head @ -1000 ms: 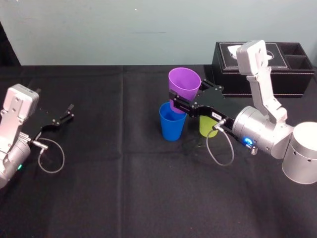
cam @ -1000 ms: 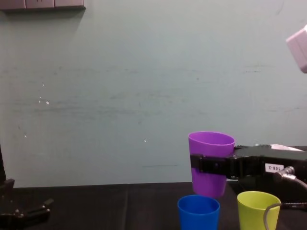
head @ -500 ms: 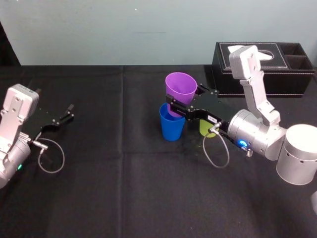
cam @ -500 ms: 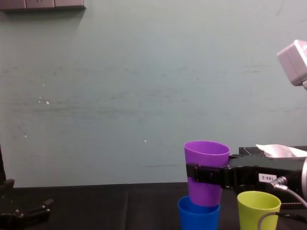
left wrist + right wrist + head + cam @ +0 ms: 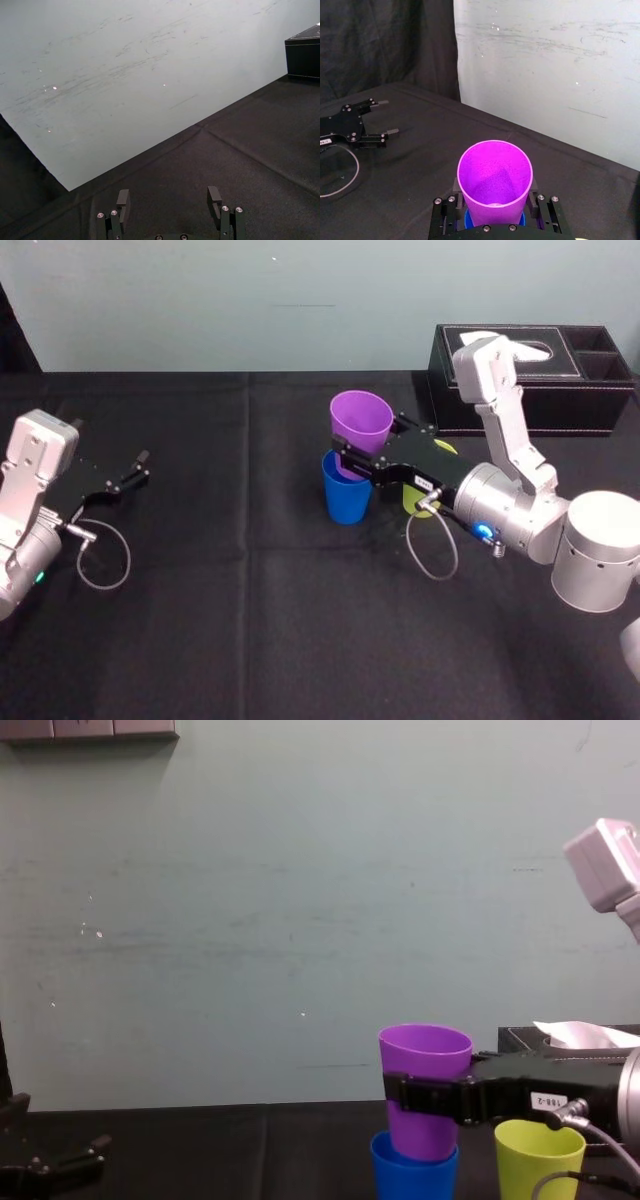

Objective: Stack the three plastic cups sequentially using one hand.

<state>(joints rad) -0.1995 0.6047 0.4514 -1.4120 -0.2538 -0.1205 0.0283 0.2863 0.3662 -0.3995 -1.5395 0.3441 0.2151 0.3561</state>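
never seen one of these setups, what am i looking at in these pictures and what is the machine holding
It is a robot with two arms, each ending in a gripper. One camera looks down from its head, one looks across from its chest, and one sits on each wrist. On the black table stand a blue cup, a yellow-green cup and a black tissue box. The right gripper is shut on a purple cup, whose base is partly inside the blue cup. The left gripper rests open at the left, holding nothing.
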